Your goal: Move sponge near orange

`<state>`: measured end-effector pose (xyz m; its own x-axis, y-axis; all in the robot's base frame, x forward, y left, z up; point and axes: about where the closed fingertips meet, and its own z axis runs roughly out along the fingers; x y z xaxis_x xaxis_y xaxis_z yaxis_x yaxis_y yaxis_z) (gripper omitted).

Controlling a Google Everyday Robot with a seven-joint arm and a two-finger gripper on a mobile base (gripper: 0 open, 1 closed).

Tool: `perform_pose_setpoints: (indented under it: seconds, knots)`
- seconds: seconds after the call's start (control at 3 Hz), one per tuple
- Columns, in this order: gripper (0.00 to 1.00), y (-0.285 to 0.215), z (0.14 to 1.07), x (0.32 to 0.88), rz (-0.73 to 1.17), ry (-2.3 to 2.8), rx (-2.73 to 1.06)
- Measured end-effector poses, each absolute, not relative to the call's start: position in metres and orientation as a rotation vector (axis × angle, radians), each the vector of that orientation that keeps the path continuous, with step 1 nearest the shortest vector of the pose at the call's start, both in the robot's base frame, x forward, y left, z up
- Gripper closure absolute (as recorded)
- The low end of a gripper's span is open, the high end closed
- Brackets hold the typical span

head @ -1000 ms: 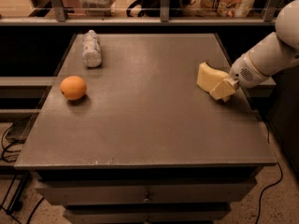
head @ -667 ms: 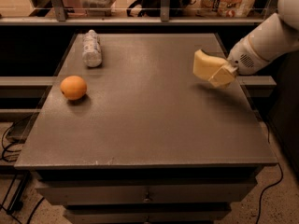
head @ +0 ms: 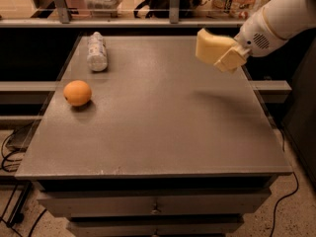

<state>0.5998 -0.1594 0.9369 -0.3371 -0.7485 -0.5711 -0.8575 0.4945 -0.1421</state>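
The orange (head: pixel 77 93) lies on the left side of the grey table (head: pixel 163 132). My gripper (head: pixel 223 54) is in the air above the table's far right part, at the end of the white arm (head: pixel 276 21). It is shut on the sponge (head: pixel 210 44), a pale yellow block that sticks out to the left of the cream fingers (head: pixel 234 58). The sponge's green face does not show. The sponge hangs clear of the tabletop, and its shadow falls on the table below. It is far to the right of the orange.
A whitish plastic bottle (head: pixel 97 51) lies on its side at the far left of the table, behind the orange. A glass rail and shelf with goods runs along the back. Drawers sit under the tabletop, and cables lie on the floor at both sides.
My gripper has lifted the sponge off the table's right side and carried it up and a little to the left. The orange and bottle have not moved.
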Motion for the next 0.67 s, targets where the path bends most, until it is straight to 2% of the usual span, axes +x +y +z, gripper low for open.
perform_pose_setpoints:
  seconds: [0.33, 0.67]
  knots:
    - [1.0, -0.157, 0.929, 0.6, 0.269, 2.183, -1.322]
    - [1.0, -0.121, 0.926, 0.597, 0.353, 2.131, -1.368]
